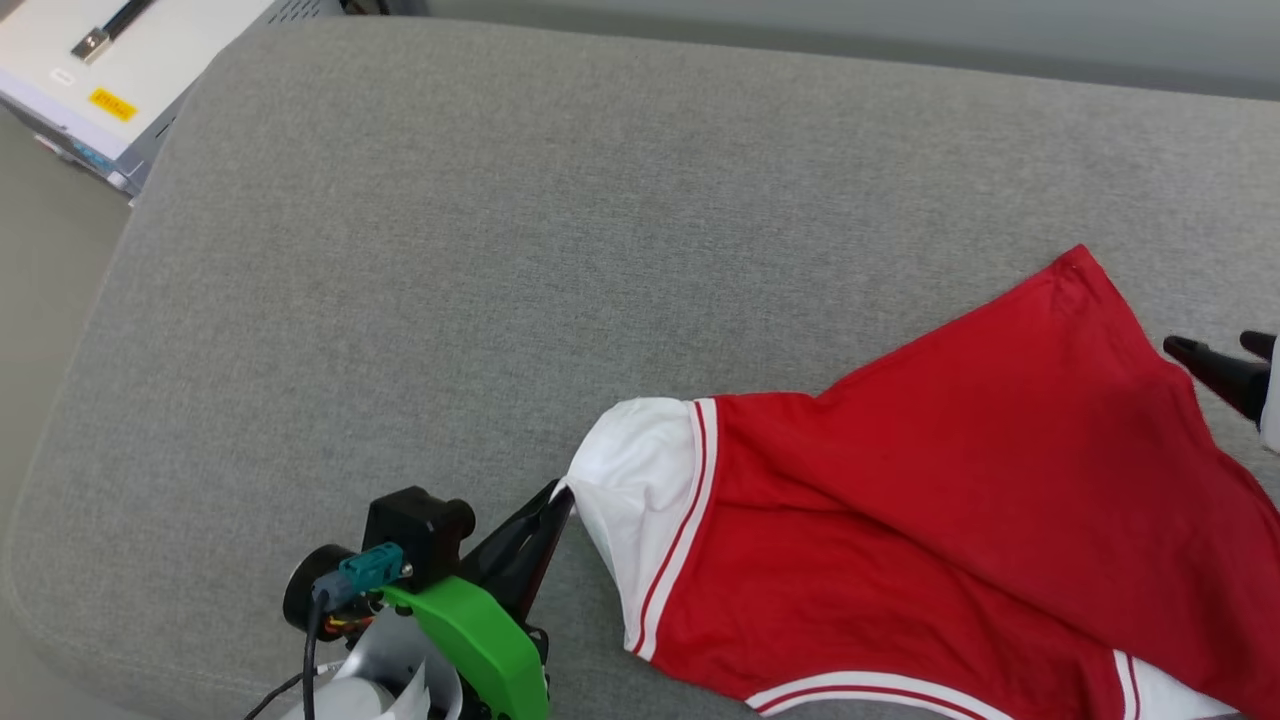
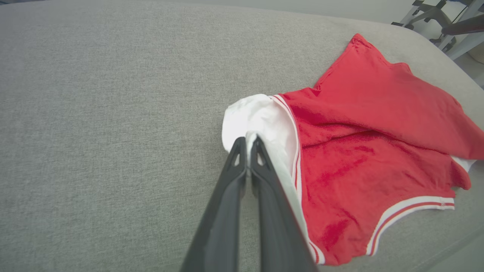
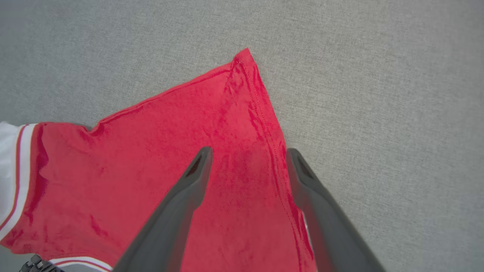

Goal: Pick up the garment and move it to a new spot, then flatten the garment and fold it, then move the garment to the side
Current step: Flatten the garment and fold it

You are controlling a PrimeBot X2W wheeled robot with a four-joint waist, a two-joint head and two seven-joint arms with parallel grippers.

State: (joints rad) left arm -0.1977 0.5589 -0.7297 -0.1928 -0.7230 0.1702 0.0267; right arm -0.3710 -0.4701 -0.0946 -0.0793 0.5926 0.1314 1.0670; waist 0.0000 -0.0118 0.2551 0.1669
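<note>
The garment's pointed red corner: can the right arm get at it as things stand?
Probably yes. The right gripper hangs open over the garment, its jaws either side of the hem, and the pointed corner lies just ahead, flat on the grey cushion with nothing on it.

Large light-grey woven-fabric cushion (image 1: 480, 260) spans scene, corners rounded, surface smooth. Beige floor (image 1: 45, 260) beside cushion's left edge. White flat box-like unit (image 1: 170, 70) with small yellow label (image 1: 112, 104) at far left. Grey metal frame legs (image 2: 429, 13) beyond far right corner. Light even, shadows soft.
</note>
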